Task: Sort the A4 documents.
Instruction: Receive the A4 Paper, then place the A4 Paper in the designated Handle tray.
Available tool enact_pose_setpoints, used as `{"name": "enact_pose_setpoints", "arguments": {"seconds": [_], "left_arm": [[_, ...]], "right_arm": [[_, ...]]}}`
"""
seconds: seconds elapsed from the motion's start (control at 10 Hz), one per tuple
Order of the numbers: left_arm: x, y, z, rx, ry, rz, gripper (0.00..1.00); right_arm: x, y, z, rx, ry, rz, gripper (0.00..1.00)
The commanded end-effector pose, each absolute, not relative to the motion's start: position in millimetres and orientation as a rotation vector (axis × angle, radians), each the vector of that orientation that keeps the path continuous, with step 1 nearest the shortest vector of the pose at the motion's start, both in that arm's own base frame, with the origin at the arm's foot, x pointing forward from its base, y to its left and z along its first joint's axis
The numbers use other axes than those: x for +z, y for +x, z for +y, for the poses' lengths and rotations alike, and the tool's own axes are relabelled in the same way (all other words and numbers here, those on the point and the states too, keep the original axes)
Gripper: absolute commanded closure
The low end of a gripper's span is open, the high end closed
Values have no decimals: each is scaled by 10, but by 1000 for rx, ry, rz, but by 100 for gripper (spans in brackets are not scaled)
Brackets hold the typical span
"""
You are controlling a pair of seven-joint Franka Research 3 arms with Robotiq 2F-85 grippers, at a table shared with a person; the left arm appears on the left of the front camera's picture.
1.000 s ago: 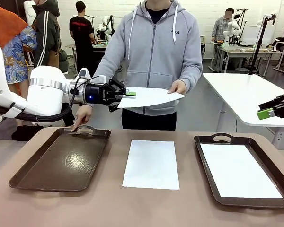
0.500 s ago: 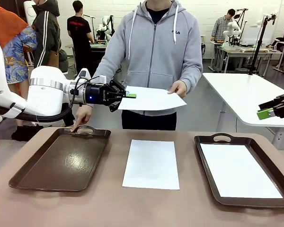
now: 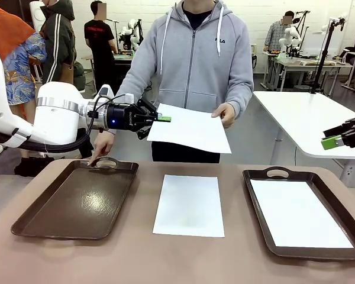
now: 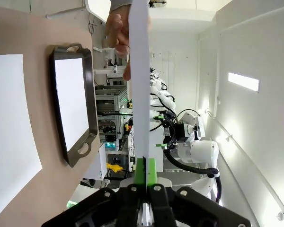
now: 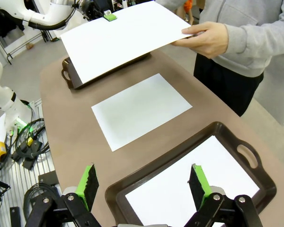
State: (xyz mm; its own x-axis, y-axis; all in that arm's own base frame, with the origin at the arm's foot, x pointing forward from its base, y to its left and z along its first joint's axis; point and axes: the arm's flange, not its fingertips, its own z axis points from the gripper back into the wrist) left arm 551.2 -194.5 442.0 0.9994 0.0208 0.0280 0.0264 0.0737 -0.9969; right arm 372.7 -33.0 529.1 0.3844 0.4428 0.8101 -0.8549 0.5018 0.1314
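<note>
Left fingers (image 3: 163, 119) pinching sheet (image 3: 192, 129) edge; arm (image 3: 58, 113) outstretched, level

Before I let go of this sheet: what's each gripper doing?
Left gripper: shut on the lifted sheet.
Right gripper: open, holding nothing.

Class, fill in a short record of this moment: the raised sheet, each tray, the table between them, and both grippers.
raised sheet: pinched at one edge by the left gripper, person's hand at the opposite edge
left tray: empty
right tray: holds a second sheet
between trays: a third sheet flat on the table
right gripper: open, holding nothing
</note>
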Motion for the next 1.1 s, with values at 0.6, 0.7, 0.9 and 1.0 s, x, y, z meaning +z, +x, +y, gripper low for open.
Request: {"name": "enact_pose_setpoints", "arguments": {"seconds": [0.6, 0.7, 0.9, 1.0], "left_arm": [[4398, 5529, -1935, 6, -1490, -46, 100], [4398, 5529, -1935, 6, -1490, -46, 100], [4398, 5529, -1935, 6, -1490, -46, 100], [4398, 5529, -1935, 6, -1490, -46, 100]], "right_arm": [[5286, 3728, -330, 893, 604, -797, 0], [5286, 3728, -330, 893, 604, -797, 0], [5286, 3728, -330, 893, 604, -797, 0], [5286, 3728, -330, 893, 604, -797, 0]]}}
